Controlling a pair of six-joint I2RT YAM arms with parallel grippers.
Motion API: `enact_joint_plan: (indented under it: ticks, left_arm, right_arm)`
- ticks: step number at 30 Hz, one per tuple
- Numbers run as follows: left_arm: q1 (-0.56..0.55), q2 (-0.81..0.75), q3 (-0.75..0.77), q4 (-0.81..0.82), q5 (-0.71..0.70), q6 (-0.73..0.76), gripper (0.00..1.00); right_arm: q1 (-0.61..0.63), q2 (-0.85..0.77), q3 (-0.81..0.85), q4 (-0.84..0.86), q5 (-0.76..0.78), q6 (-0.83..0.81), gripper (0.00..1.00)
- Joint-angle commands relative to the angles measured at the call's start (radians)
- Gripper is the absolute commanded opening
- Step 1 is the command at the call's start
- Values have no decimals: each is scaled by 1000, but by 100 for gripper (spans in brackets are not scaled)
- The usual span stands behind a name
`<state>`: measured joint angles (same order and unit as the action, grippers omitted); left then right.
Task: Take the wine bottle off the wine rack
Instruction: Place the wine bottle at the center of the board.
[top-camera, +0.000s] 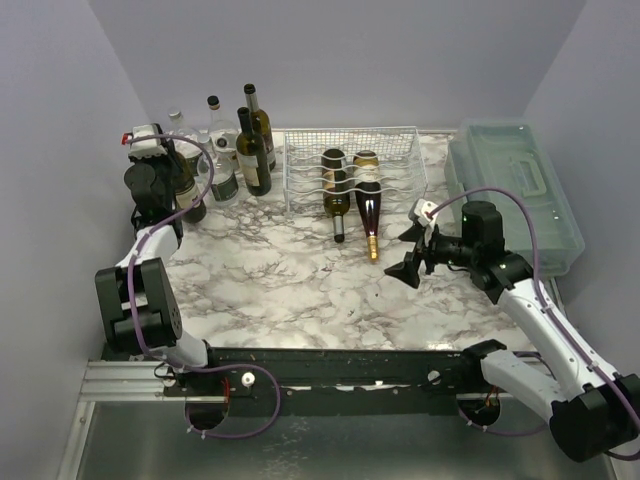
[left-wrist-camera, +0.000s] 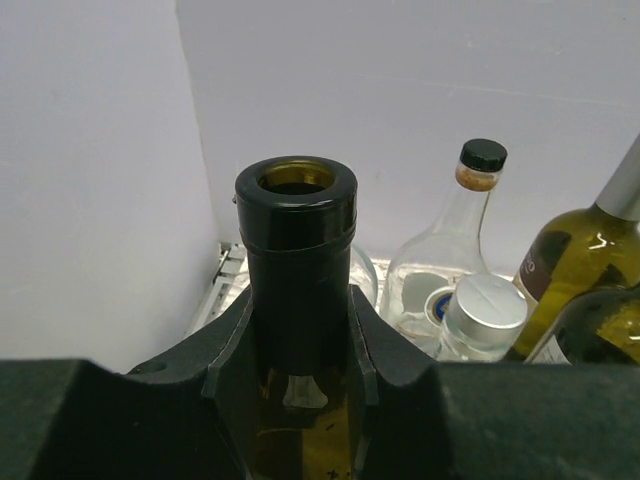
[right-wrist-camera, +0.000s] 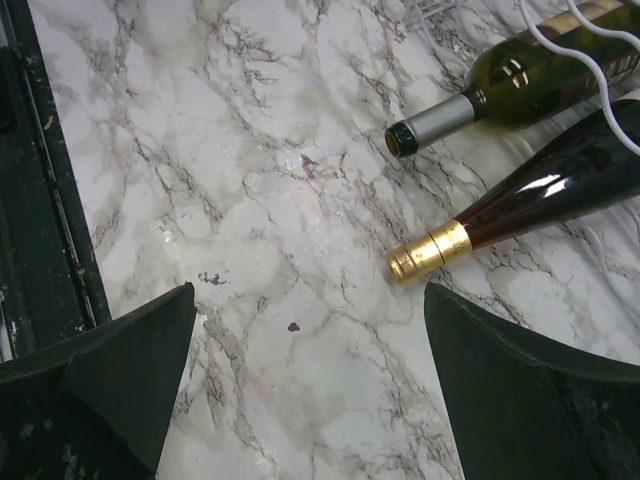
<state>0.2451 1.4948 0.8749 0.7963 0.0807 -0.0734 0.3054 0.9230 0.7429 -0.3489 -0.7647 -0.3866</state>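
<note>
The left claw (left-wrist-camera: 300, 340) squeezes the neck of an upright wine bottle (left-wrist-camera: 297, 230). The right claw (right-wrist-camera: 310, 385) hangs wide open over the bench (top-camera: 280, 285), near the wine rack (top-camera: 400, 140).

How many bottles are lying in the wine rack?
2 in the wine rack: a green bottle, silver capsule; right of it, a dark bottle, gold foil. None seems hidden.
</note>
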Motion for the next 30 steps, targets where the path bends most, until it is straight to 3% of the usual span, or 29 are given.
enact_joint_plan:
  ticks: [1, 12, 20, 24, 30]
  left_arm:
    - [14, 41, 91, 197, 29, 15, 0]
    - [22, 131, 128, 250, 44, -3, 0]
    - [25, 161, 130, 273, 53, 4, 5]
    - [26, 173, 128, 282, 56, 2, 14]
    - [28, 196, 124, 300, 56, -16, 15]
  right_arm:
    - [-8, 21, 13, -29, 27, -32, 99]
    - [-12, 61, 26, -56, 21, -56, 99]
    - [-16, 72, 28, -62, 15, -61, 99]
    - [-17, 73, 30, -65, 11, -63, 99]
    - [-17, 79, 30, -69, 8, -67, 99]
